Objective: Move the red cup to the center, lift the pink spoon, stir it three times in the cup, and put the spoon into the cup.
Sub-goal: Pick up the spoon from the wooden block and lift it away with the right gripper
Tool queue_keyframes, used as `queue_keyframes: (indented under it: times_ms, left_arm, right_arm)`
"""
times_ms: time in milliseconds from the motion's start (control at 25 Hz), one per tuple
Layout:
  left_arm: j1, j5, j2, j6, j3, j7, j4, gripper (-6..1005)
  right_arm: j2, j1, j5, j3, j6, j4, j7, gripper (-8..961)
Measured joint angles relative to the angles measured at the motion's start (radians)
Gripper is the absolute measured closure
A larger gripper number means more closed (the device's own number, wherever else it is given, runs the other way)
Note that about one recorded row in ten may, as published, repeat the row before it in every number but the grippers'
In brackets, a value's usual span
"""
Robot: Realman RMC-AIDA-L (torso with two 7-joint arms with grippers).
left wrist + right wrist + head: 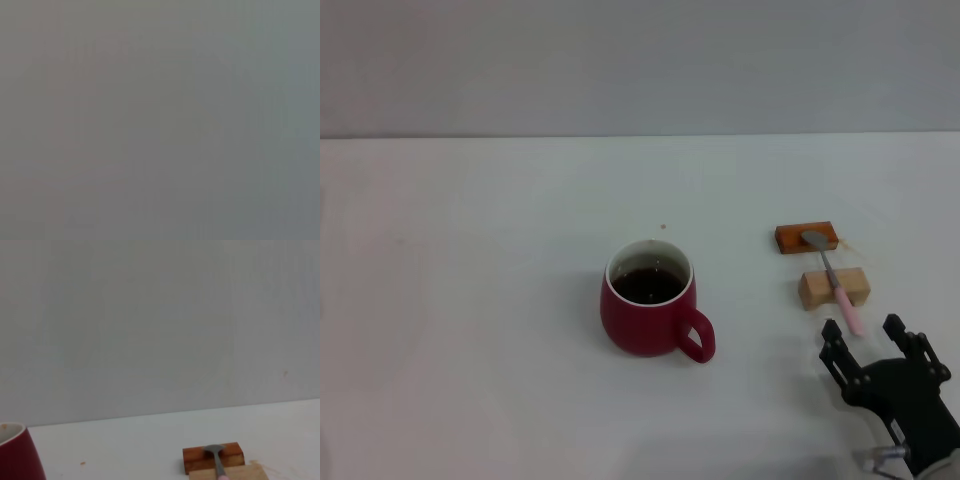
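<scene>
The right gripper [865, 325] hangs low over the white table [470, 300] with its fingers spread and nothing between them; the left gripper appears in no view. Just beyond its fingertips lies the pink spoon [832, 275], handle end nearest the gripper, neck resting across the tan wooden block [834, 287], and bowl on the orange-brown flat block [806, 238] farther out. The red cup [650, 310], holding dark liquid, stands upright well off to the gripper's left, handle turned toward the gripper's side.

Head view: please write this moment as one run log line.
cup centre | spoon on two blocks | right gripper open near handle | left arm unseen
</scene>
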Motion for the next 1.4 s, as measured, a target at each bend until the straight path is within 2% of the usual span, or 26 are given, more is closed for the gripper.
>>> queue_keyframes:
  times_ms: [400,1400]
  left_arm:
    - [-0.009,-0.001,-0.002,0.000,-0.010,0.000,0.001,155]
    - [-0.012,0.001,-0.005,0.000,-0.014,0.000,0.000,156]
  right_arm:
    - [0.000,0.041,0.000,0.016,0.045,-0.024,0.002,295]
    - [0.002,0.082,0.000,0.033,0.099,-0.052,0.028,325]
